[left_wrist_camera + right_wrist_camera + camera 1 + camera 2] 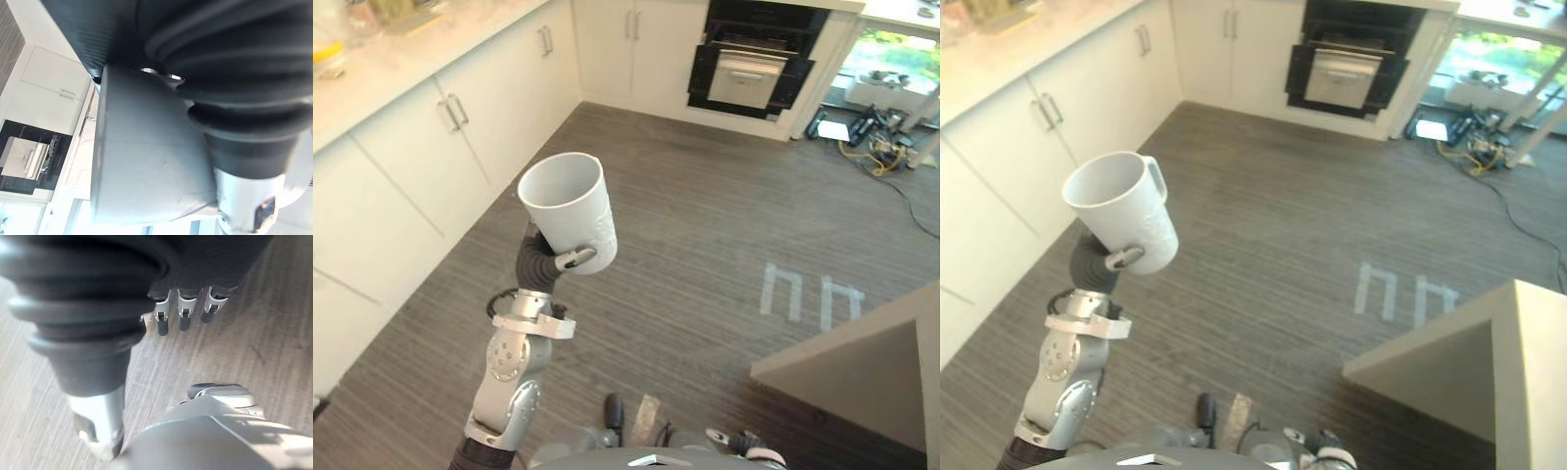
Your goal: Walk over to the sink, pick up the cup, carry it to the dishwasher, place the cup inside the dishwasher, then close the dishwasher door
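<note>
A white cup (570, 211) with a handle is held up above the grey wood floor, tilted, its mouth facing up and to the left. My left hand (548, 257) is shut on it from below, one finger curled across its base. In the left wrist view the cup (146, 161) lies right against the hand's dark cover. The dishwasher (749, 73), dark with a silver front, stands in the far wall of cabinets with its door hanging part open. My right hand (181, 316) hangs over the floor with relaxed fingers and holds nothing.
White base cabinets (431, 137) under a pale countertop (401, 49) run along the left. A light counter corner (862, 372) juts in at the lower right. Pale tape marks (808, 294) lie on the floor. Cables and gear (871, 137) sit by the far right window.
</note>
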### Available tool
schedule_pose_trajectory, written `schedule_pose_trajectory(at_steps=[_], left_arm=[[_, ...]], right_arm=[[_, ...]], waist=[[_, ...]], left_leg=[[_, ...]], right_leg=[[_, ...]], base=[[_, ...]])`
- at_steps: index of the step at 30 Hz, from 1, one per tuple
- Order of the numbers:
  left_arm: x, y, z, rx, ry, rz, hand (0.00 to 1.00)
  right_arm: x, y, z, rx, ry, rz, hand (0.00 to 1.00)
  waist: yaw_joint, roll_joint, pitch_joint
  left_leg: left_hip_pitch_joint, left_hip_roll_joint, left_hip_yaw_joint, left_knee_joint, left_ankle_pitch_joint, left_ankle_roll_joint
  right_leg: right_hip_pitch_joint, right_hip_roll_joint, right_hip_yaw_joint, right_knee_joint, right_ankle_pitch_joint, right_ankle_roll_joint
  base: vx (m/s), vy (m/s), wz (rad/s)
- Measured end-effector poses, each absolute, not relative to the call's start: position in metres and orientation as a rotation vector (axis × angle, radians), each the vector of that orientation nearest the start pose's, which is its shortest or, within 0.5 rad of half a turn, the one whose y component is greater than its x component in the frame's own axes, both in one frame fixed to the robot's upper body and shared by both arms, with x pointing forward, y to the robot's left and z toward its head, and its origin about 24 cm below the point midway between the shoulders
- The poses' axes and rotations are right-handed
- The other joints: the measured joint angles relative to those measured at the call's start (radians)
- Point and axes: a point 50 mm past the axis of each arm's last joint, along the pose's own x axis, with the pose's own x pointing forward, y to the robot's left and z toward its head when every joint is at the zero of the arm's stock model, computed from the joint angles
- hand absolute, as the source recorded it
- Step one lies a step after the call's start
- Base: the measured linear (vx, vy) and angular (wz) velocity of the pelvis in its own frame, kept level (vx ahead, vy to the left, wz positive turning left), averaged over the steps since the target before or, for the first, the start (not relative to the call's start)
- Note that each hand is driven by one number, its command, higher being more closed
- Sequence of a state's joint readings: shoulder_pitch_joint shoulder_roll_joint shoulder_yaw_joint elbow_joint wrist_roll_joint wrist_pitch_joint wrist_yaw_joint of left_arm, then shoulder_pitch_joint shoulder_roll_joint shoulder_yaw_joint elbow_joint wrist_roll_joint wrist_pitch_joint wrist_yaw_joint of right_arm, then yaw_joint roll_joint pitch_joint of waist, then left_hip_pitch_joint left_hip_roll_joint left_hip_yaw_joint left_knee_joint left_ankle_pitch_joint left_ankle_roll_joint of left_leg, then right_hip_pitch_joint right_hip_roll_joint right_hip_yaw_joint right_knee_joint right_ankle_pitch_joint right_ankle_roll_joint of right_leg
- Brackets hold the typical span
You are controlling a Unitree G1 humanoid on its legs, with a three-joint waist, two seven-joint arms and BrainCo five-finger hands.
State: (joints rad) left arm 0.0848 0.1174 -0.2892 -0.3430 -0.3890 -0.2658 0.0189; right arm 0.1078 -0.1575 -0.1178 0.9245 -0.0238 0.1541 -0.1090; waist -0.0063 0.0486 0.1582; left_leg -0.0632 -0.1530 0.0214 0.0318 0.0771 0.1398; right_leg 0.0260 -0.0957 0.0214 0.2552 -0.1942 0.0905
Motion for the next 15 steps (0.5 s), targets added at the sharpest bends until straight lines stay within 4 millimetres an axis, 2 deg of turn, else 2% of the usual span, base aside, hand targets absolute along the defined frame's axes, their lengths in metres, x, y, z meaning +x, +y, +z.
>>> schedule_pose_trajectory(at_steps=[2, 3, 4, 5, 8, 9, 10, 11, 12, 13, 15], left_arm=[[0.217, 0.109, 0.117, -0.367, -0.425, -0.276, 1.0], [0.218, 0.11, 0.115, -0.363, -0.409, -0.273, 1.0], [0.219, 0.11, 0.115, -0.358, -0.403, -0.272, 1.0], [0.219, 0.109, 0.114, -0.363, -0.393, -0.273, 1.0], [0.216, 0.112, 0.107, -0.356, -0.355, -0.258, 1.0], [0.216, 0.112, 0.106, -0.353, -0.35, -0.263, 1.0], [0.216, 0.111, 0.106, -0.355, -0.35, -0.28, 1.0], [0.215, 0.109, 0.105, -0.36, -0.35, -0.292, 1.0], [0.214, 0.108, 0.104, -0.367, -0.344, -0.322, 1.0], [0.211, 0.109, 0.1, -0.373, -0.336, -0.329, 1.0], [0.207, 0.112, 0.095, -0.37, -0.317, -0.332, 1.0]], right_arm=[[0.095, -0.232, -0.152, -0.176, 1.174, -0.251, 0.0], [0.097, -0.227, -0.152, -0.159, 1.177, -0.219, 0.0], [0.097, -0.226, -0.153, -0.168, 1.183, -0.204, 0.0], [0.098, -0.227, -0.152, -0.177, 1.187, -0.184, 0.0], [0.101, -0.222, -0.153, -0.175, 1.198, -0.154, 0.0], [0.108, -0.219, -0.152, -0.166, 1.183, -0.15, 0.0], [0.107, -0.22, -0.152, -0.169, 1.188, -0.154, 0.0], [0.108, -0.223, -0.151, -0.173, 1.185, -0.166, 0.0], [0.108, -0.227, -0.15, -0.158, 1.178, -0.204, 0.0], [0.107, -0.229, -0.15, -0.159, 1.177, -0.22, 0.0], [0.112, -0.228, -0.148, -0.161, 1.152, -0.23, 0.0]], waist=[[0.0, 0.002, -0.008], [-0.003, -0.009, -0.011], [-0.002, -0.017, -0.008], [0.002, -0.002, -0.014], [0.019, -0.019, -0.026], [0.019, -0.029, -0.032], [0.009, -0.029, -0.03], [0.006, -0.016, -0.03], [0.008, -0.002, -0.029], [0.013, -0.002, -0.031], [0.012, 0.003, -0.03]], left_leg=[[0.014, 0.0, -0.017, -0.049, 0.01, -0.015], [0.045, -0.003, -0.018, -0.116, -0.005, -0.044], [0.03, 0.0, -0.002, -0.086, 0.006, -0.041], [0.016, 0.025, 0.034, -0.079, 0.029, -0.044], [0.012, 0.035, 0.05, -0.108, 0.029, -0.034], [-0.033, 0.054, 0.153, -0.055, -0.041, -0.032], [-0.07, 0.087, 0.254, 0.032, -0.088, -0.022], [-0.092, 0.117, 0.304, 0.074, -0.095, -0.029], [-0.089, 0.122, 0.31, 0.091, -0.075, -0.014], [-0.056, 0.098, 0.279, 0.048, -0.048, -0.013], [-0.012, 0.077, 0.254, -0.033, -0.011, -0.023]], right_leg=[[0.021, 0.013, -0.016, -0.05, 0.022, -0.013], [0.048, -0.002, -0.049, -0.125, 0.048, -0.013], [0.05, -0.009, -0.075, -0.134, 0.06, -0.011], [0.06, 0.005, -0.099, -0.134, 0.059, -0.009], [0.076, 0.01, -0.135, -0.149, 0.074, -0.006], [0.078, 0.007, -0.177, -0.181, 0.091, -0.007], [0.08, -0.013, -0.212, -0.194, 0.097, -0.005], [0.085, -0.009, -0.231, -0.192, 0.094, -0.005], [0.107, -0.002, -0.251, -0.187, 0.08, -0.002], [0.119, -0.01, -0.249, -0.178, 0.067, -0.013], [0.114, -0.02, -0.222, -0.151, 0.046, -0.033]], base=[[-0.01, -0.079, 0.74], [0.0, -0.04, 0.94], [-0.01, -0.031, 0.87], [0.01, -0.037, 0.62], [0.02, -0.067, 0.43], [0.01, -0.031, 0.76], [0.02, -0.006, 0.89], [0.04, 0.029, 0.84], [0.05, 0.034, 0.66], [0.05, 0.034, 0.57], [0.03, 0.047, 0.45]])
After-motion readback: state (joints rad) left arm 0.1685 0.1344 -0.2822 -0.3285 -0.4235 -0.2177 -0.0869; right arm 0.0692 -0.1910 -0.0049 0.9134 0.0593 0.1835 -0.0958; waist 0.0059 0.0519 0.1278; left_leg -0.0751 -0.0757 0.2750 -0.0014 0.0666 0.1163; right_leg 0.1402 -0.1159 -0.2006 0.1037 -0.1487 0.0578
